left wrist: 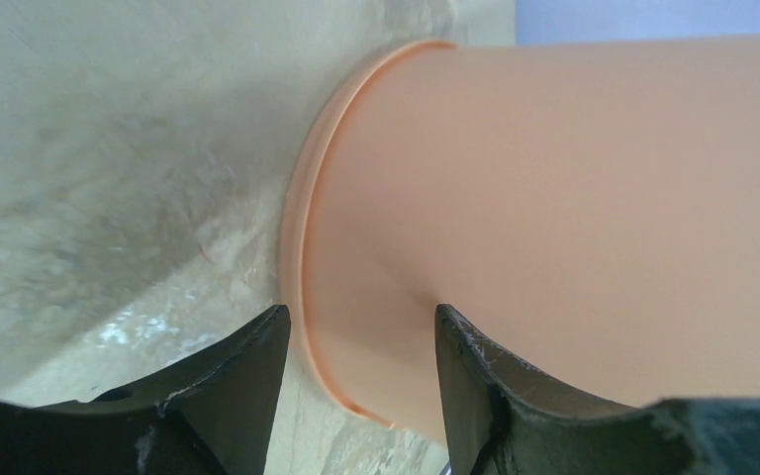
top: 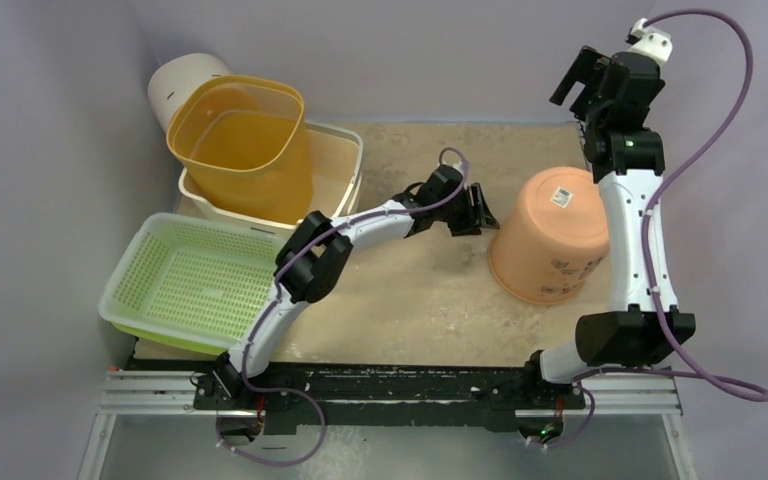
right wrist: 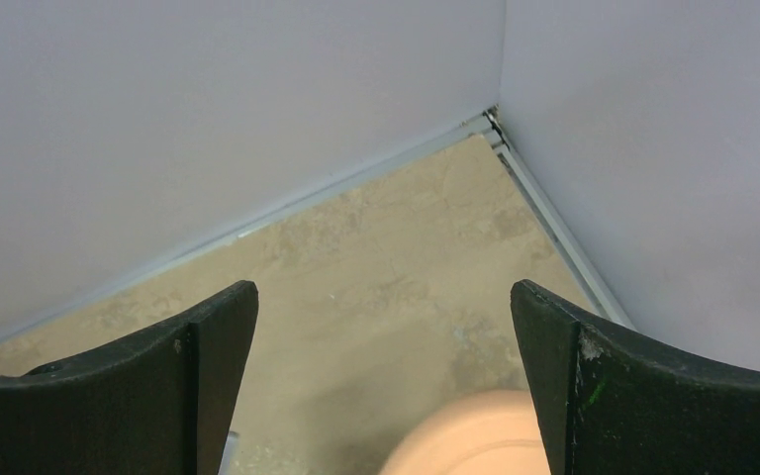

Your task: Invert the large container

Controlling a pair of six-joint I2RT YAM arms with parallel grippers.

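The large container is a peach plastic bucket (top: pixel 550 235). It stands mouth down on the table at the right centre, its base up with a white label on it. My left gripper (top: pixel 480 212) is open, low at the bucket's left side. In the left wrist view the bucket's wall (left wrist: pixel 574 198) and rim fill the frame just ahead of the open gripper (left wrist: pixel 361 312); contact cannot be told. My right gripper (top: pixel 585 85) is open and empty, raised behind the bucket near the back wall. The right wrist view shows only the bucket's edge (right wrist: pixel 475 445) below the open gripper (right wrist: pixel 384 287).
A yellow-orange bin (top: pixel 245 140) sits tilted in a cream tub (top: pixel 345 165) at the back left, with a white cylinder (top: pixel 185 85) behind it. A green perforated basket (top: pixel 195 280) lies at the front left. Walls close the back and right sides.
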